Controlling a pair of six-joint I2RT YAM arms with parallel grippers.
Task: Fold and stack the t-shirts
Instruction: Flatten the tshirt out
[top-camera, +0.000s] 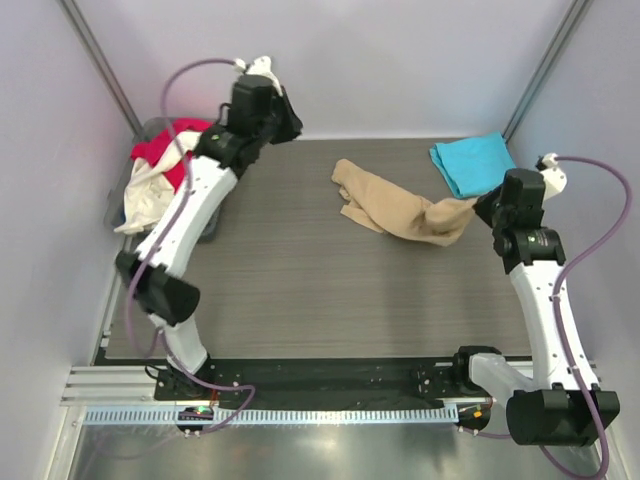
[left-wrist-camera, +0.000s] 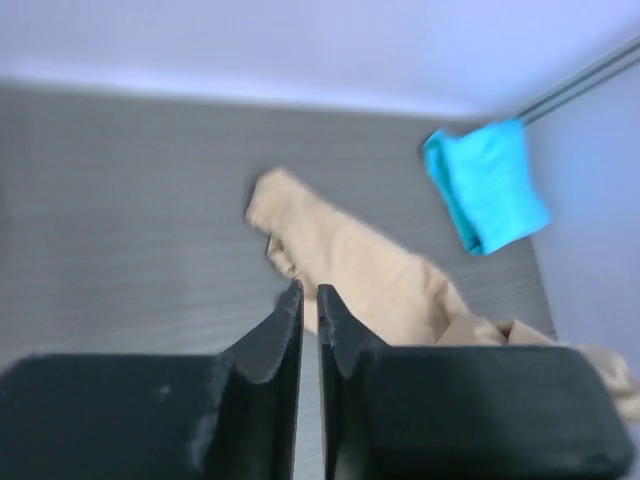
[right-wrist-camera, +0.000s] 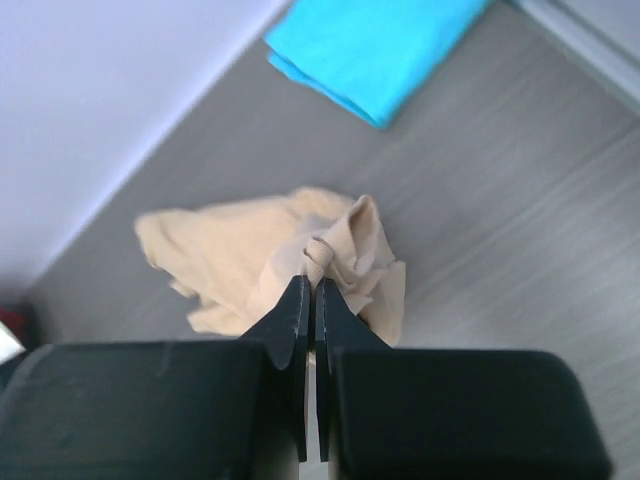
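A crumpled tan t-shirt (top-camera: 395, 205) lies right of the table's middle, also seen from the left wrist (left-wrist-camera: 350, 260) and from the right wrist (right-wrist-camera: 230, 255). My right gripper (top-camera: 482, 207) (right-wrist-camera: 315, 285) is shut on a bunched fold at the shirt's right end. A folded turquoise t-shirt (top-camera: 472, 162) (left-wrist-camera: 490, 185) (right-wrist-camera: 370, 45) rests flat in the far right corner. My left gripper (top-camera: 288, 124) (left-wrist-camera: 308, 292) hangs high over the far left of the table. Its jaws are shut with only a thin slit and nothing between them.
A grey bin (top-camera: 150, 127) stands at the far left edge. A red t-shirt (top-camera: 165, 150) and a white t-shirt (top-camera: 145, 200) spill over its rim. Pale walls close in the table at the back and on both sides.
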